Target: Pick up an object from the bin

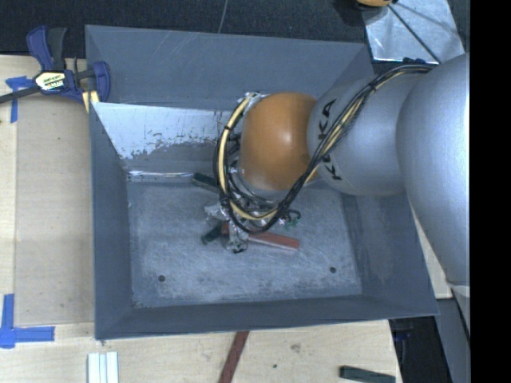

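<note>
My gripper (230, 234) is down near the floor in the middle of the bin, mostly hidden under the arm's orange cover. A flat reddish-brown strip (277, 243) lies on the floor right beside it, to its right, and its left end reaches the gripper's tip. A small dark piece (211, 234) sits against the gripper's left side. Whether either one is held I cannot tell. A thin dark stick (204, 181) lies a little further back, near the rear wall. A small green bit (292, 223) peeks out under the cables on the right.
The arm and its cables cover the bin's right rear part. The bare grey floor stretches to the left and to the front of the gripper.
</note>
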`<state>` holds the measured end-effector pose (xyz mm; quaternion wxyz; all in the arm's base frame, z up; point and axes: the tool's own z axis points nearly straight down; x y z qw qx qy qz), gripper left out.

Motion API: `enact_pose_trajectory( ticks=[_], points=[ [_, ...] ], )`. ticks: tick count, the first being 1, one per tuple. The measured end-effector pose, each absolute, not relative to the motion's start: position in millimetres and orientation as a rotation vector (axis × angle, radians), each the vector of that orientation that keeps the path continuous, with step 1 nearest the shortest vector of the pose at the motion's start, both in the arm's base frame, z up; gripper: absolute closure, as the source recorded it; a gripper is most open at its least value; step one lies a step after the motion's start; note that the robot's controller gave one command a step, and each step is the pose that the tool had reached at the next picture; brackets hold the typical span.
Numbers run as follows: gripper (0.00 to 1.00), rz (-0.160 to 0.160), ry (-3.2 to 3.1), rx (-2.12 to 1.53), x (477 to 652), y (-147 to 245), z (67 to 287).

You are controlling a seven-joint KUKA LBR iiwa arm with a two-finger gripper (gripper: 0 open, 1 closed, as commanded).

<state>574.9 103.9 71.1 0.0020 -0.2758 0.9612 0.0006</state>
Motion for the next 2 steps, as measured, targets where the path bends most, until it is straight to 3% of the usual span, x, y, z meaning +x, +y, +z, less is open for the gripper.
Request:
enact_pose_trajectory(
  ticks=[1, 2],
  points=[
    [1.0, 0.001, 2.979, -1.003, 579.8, 106, 80],
    [1.0, -0.003, 2.942, -1.069, 580.4, 76, 288]
  ],
)
